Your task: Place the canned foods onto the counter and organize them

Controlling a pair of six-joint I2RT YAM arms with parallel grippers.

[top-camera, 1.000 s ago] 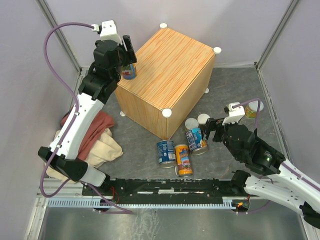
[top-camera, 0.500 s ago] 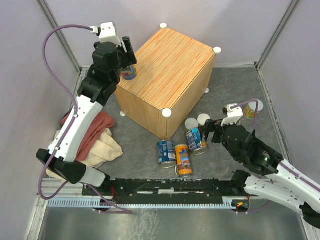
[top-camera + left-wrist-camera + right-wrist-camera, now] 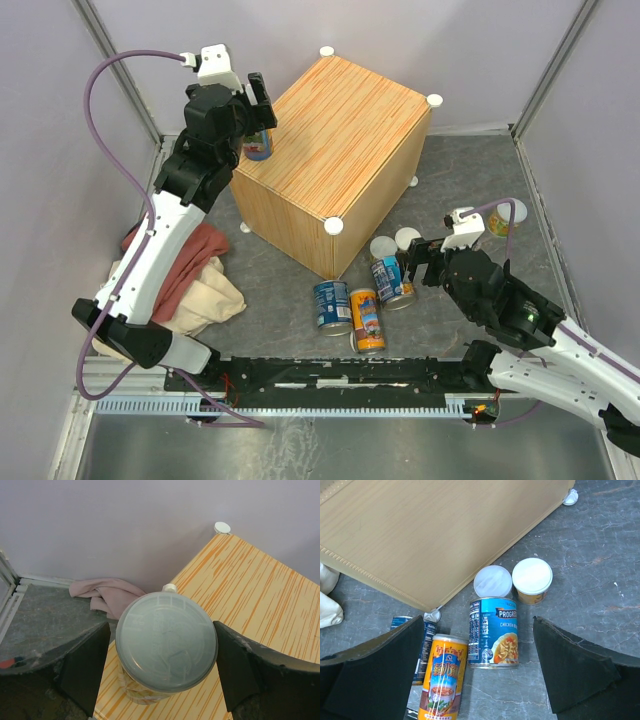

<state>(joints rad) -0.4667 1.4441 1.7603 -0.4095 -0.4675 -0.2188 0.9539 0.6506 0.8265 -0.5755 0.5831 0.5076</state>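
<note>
The counter (image 3: 340, 140) is nearly bare: one pale-lidded can (image 3: 258, 146) stands upright at its 9 o'clock corner, lid up and long axis vertical. I'd call the job barely begun, with six cans on the floor to go. The left gripper (image 3: 256, 118) straddles that can. One finger touches the lid's edge and the other sits just beside it, but the gripper is opening, not squeezing. The right gripper (image 3: 420, 262) hangs at the counter's 5 o'clock, fingers wide apart and holding nothing, above a blue soup can (image 3: 493, 632) lying on its side, axis running 12 to 6 from the wrist. An orange can (image 3: 442, 682) lies at its 7 o'clock, with another blue can (image 3: 331, 304) beyond. A clear-lidded short can (image 3: 493, 581) and a white-lidded short can (image 3: 532, 580) stand upright at its 12 o'clock, and a far can (image 3: 505, 218) sits well apart at 3 o'clock
</note>
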